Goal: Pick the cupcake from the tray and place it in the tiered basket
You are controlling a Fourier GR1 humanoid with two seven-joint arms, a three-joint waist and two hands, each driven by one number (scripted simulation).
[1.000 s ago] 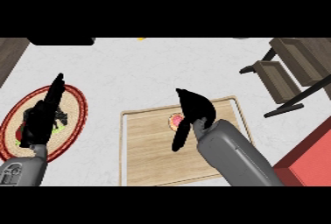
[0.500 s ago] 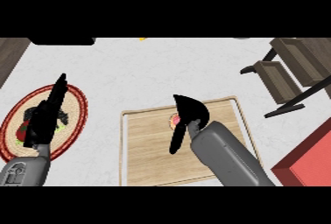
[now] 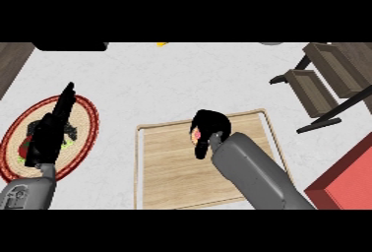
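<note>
pale wooden tray (image 3: 174, 167), red-rimmed woven plate (image 3: 85, 110), pink cupcake (image 3: 195, 134)

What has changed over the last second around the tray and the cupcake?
The right hand has curled its fingers round the cupcake on the tray; a second ago they were straight above it. The cupcake has not left the tray. The left hand stays open over the plate; the tiered basket is unmoved.
</note>
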